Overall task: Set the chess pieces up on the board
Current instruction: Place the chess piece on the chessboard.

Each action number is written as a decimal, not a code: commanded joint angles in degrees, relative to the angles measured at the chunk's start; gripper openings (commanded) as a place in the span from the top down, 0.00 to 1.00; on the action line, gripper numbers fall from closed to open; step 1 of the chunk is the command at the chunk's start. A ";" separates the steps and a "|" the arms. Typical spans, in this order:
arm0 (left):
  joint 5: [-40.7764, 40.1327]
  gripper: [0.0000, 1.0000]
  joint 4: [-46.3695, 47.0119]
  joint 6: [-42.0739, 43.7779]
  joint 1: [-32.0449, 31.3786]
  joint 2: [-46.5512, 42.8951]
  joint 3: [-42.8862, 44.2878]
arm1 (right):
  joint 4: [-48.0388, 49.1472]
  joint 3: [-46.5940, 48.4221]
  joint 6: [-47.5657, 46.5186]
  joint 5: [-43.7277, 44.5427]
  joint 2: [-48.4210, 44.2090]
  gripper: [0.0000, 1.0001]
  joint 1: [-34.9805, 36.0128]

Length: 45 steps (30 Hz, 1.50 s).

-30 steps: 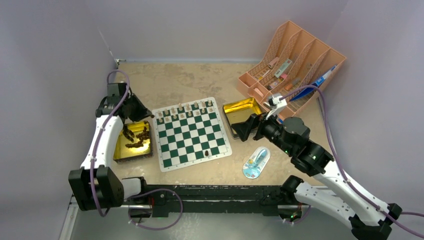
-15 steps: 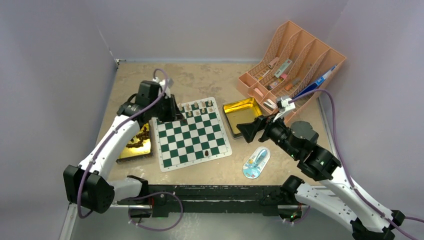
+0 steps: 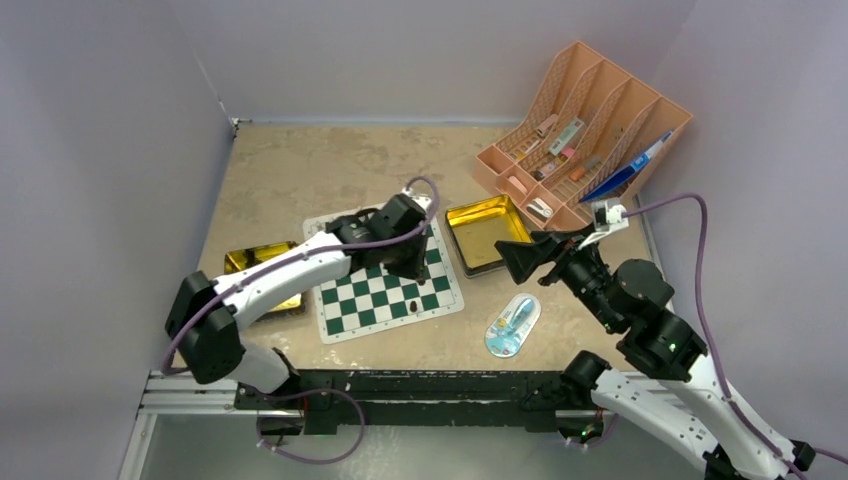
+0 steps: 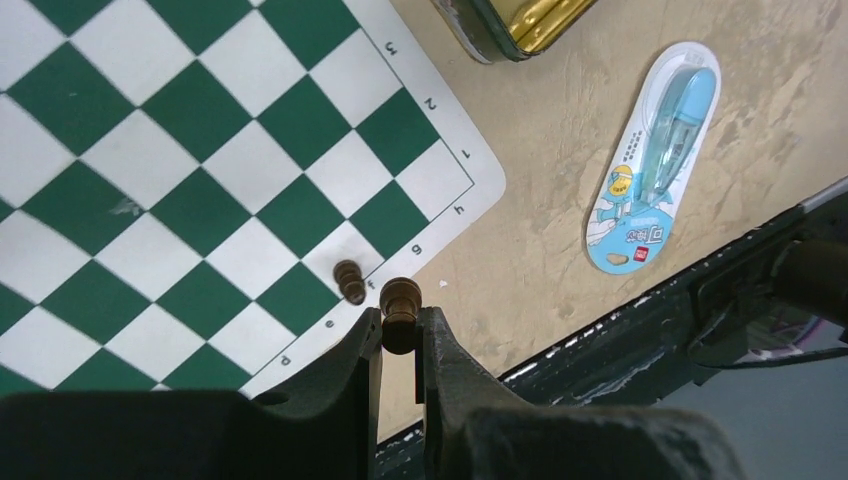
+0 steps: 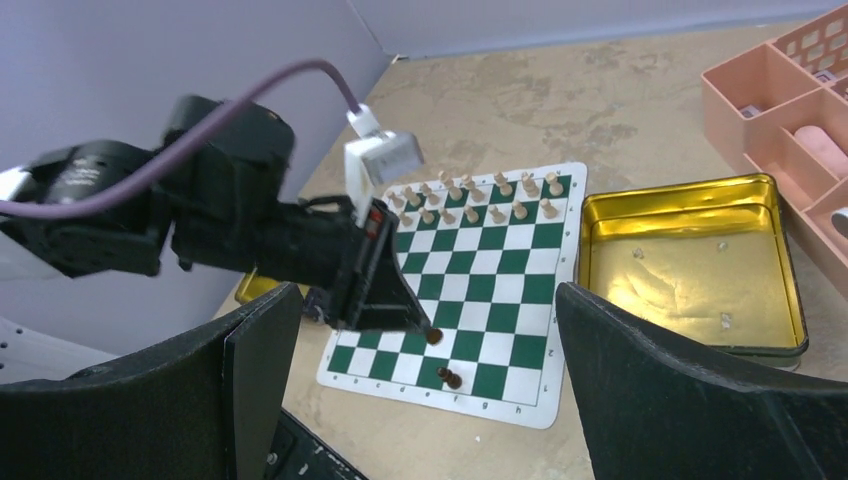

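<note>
The green-and-white board [image 3: 360,300] lies mid-table. My left gripper [image 3: 410,265] hovers over its near right part, shut on a dark brown chess piece [image 4: 401,312] that sticks up between the fingertips [image 4: 372,335]. Seen from the right wrist, that held piece [image 5: 434,336] hangs above the board [image 5: 500,290]. One dark piece [image 4: 350,282] stands on the nearest row, just beside the held one. Cream pieces [image 5: 470,200] fill the far two rows. My right gripper [image 3: 520,258] stands wide open and holds nothing, right of the board, facing it.
An empty gold tin [image 3: 482,232] sits right of the board. A second gold tin [image 3: 250,262] lies to the left, partly hidden by my left arm. The orange rack [image 3: 590,130] stands at the back right. A blue-and-white packet [image 3: 512,325] lies near the front edge.
My left arm has swung from the left tin across the board to its near right part, carrying the dark piece. The right arm has drawn back slightly to the right.
</note>
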 commanded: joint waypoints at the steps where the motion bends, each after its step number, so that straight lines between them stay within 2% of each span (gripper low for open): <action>1: -6.18 1.00 3.12 -2.57 -4.90 6.00 4.84 | -0.35 2.67 1.04 3.60 -1.87 0.01 0.29; 7: -8.88 1.00 7.05 -3.15 -9.20 12.49 6.39 | -1.03 2.62 1.32 4.14 -2.95 0.01 0.24; 14: -10.09 1.00 7.86 -2.65 -10.49 17.70 8.05 | -1.47 2.48 1.55 3.99 -3.04 0.01 0.18; 45: -13.05 1.00 11.15 -1.47 -11.61 22.49 6.15 | -1.07 1.99 1.62 3.81 -2.98 0.01 0.23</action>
